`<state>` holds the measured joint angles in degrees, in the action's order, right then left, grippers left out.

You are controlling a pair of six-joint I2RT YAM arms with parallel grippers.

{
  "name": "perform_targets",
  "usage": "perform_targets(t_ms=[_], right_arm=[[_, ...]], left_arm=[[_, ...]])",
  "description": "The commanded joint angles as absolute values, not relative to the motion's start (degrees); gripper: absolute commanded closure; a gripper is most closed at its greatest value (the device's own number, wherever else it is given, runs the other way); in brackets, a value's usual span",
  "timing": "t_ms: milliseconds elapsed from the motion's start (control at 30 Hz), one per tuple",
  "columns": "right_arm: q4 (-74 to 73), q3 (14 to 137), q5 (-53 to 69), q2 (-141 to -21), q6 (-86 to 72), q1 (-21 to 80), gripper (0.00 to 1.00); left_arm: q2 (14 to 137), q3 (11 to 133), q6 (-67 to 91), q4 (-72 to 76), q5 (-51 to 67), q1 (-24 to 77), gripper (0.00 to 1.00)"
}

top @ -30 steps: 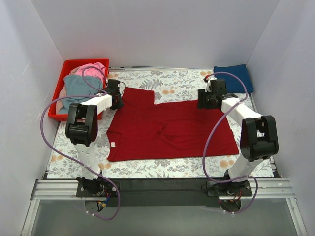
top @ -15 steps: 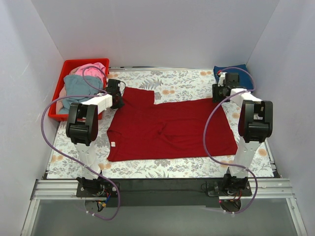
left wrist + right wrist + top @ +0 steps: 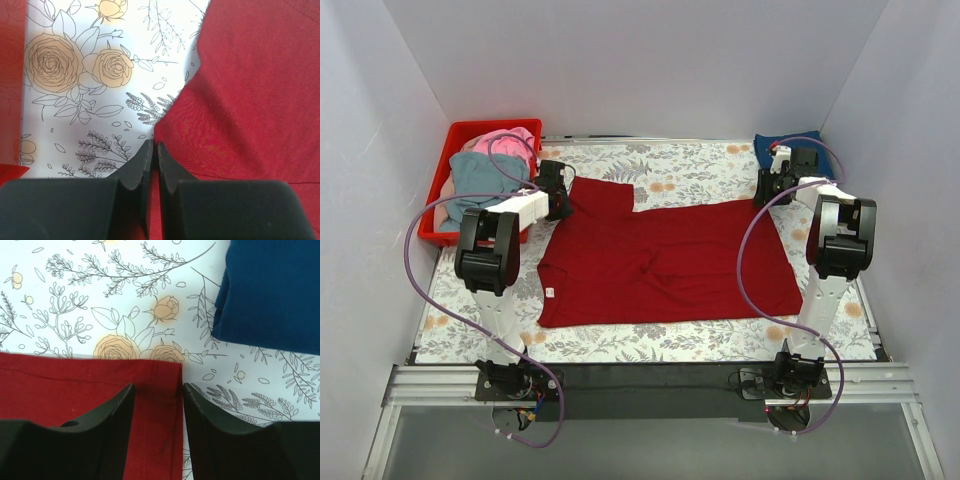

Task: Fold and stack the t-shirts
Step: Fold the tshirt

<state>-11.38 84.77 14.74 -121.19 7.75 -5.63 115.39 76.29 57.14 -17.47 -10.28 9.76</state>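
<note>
**A:** From above, where does the dark red t-shirt (image 3: 670, 265) lie?

**B:** It is spread flat across the middle of the flowered table (image 3: 690, 175). The left gripper (image 3: 563, 203) sits at its far left sleeve and the right gripper (image 3: 767, 193) at its far right corner.

**A:** What lies around it?

**B:** A folded navy t-shirt (image 3: 800, 140) lies just beyond that right corner. To the left of the dark red t-shirt stands a red basket (image 3: 460, 132), holding a pink t-shirt (image 3: 510, 138) and a grey-blue t-shirt (image 3: 475, 180).

**A:** And the left wrist view?

**B:** The left gripper (image 3: 152, 146) is closed, with its tips meeting right at the edge of the dark red t-shirt (image 3: 250, 90). I cannot tell whether any cloth is pinched.

**A:** And the right wrist view?

**B:** The jaws of the right gripper (image 3: 157, 390) stand apart, straddling the hemmed corner of the dark red t-shirt (image 3: 75, 385) without clamping it. The navy t-shirt (image 3: 275, 295) lies beyond that corner, with bare table between them.
</note>
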Motion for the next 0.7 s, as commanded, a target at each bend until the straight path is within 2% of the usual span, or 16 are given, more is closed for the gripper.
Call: perform_targets(t_ms=[0,200,367,400,433,600,667], right_arm=[[-11.78,86.22,19.51,-123.22,8.44,-5.89,0.51],[-12.22,86.92,19.78,-124.19,8.96,-5.89,0.55],[-12.30,87.36,19.16,-125.24,9.32,-6.15,0.64],[-12.57,87.71,19.16,-125.51,9.14,-6.33,0.66],[-12.74,88.24,19.51,-126.03,9.05,-6.50,0.74],[-12.75,88.86,20.30,-126.21,8.96,-7.12,0.99],[-12.74,88.68,20.13,-125.69,8.79,-7.29,0.99]], left_arm=[[119.09,75.32,56.51,-21.09,-9.49,9.76,1.00],[119.35,75.41,56.43,-21.18,-9.05,9.84,1.00],[119.88,75.50,56.34,-21.18,-9.14,9.84,1.00],[119.97,75.50,56.42,-21.27,-9.05,9.84,1.00],[120.14,75.59,56.43,-21.18,-9.05,9.84,1.00],[120.32,76.03,57.13,-21.27,-8.70,9.84,1.00],[120.15,76.38,57.48,-21.44,-8.44,9.58,1.00]])
